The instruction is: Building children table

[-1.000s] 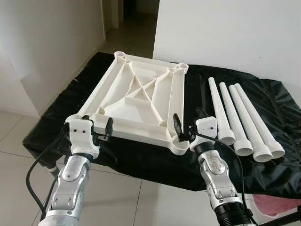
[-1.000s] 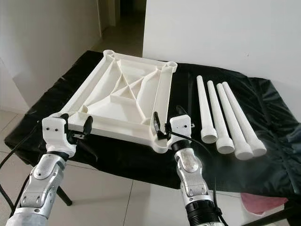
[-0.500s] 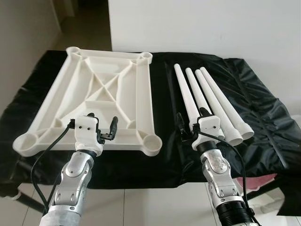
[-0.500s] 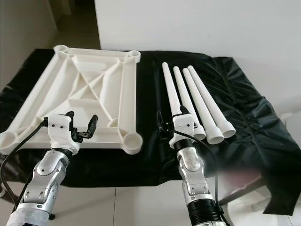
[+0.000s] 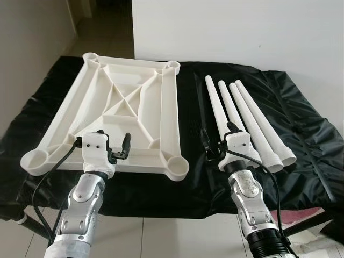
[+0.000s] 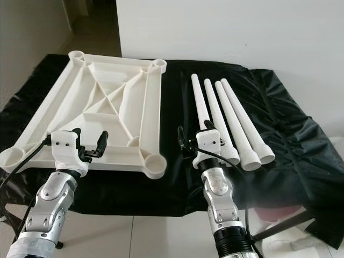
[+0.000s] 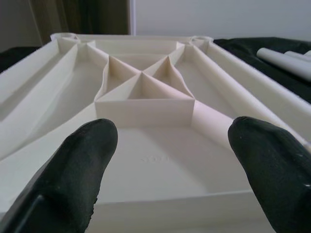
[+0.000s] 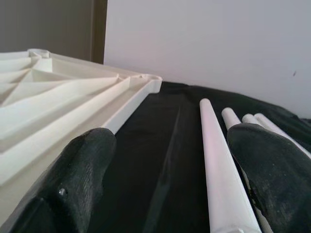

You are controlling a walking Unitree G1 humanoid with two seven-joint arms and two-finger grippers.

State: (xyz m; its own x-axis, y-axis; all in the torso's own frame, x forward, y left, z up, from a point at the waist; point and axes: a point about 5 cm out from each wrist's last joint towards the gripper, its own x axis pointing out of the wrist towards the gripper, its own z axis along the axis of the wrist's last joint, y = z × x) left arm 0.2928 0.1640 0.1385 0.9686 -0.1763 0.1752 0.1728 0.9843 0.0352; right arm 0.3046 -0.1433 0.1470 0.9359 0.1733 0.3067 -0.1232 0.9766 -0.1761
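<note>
The tabletop (image 5: 115, 121) lies underside up on the bench (image 5: 317, 140), probably so its corner sockets face upward for the four legs (image 5: 242, 121) at 3 o'clock, while the left gripper (image 5: 110, 148) and right gripper (image 5: 216, 142) hover with fingers apart, empty.

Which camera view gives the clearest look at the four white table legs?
The right eye view: all four table legs lie side by side on the black cloth. The left eye view shows much the same. The right wrist view shows them foreshortened between the right gripper's fingers; the left wrist view catches three at its edge.

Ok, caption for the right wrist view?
Open right gripper facing four legs on black cloth, tabletop alongside.
</note>
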